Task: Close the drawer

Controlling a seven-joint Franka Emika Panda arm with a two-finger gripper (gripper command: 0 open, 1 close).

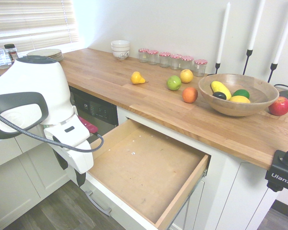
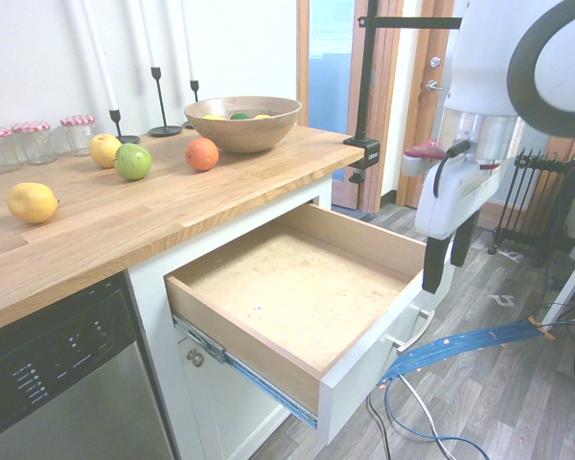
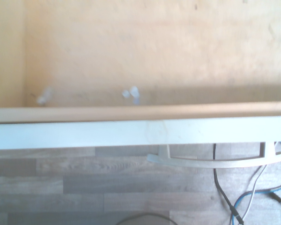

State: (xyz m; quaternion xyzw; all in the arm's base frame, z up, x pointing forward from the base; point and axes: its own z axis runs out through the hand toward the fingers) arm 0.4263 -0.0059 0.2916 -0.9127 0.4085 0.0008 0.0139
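Taking clock hours as they lie in the first exterior view, I have the drawer [image 1: 144, 175] pulled well out below the worktop [image 1: 149, 108], with my gripper [image 1: 71, 174] at its 9 o'clock, by the end of the front panel [image 2: 364, 364]. The jaws are spread with nothing between them, and I can't tell whether a fingertip touches the panel. The handle [image 1: 97, 203] lies around 4 to 5 o'clock from the fingertips, so I'm well off the middle of the front. If I push from this end, I judge the load would go in lopsided and the drawer could twist on its slide [image 2: 240, 369] and bind. Coming in too high is my other worry: the tips could ride over the panel's top edge, drop inside and push on the bottom board instead. A finger could also hook the handle if I slide across carelessly. The arm's cable [image 1: 43, 139] loops past the hand and might snag on the rim. I'd want to line up outside the panel, nearer its centre, then push gently towards roughly 1 o'clock.
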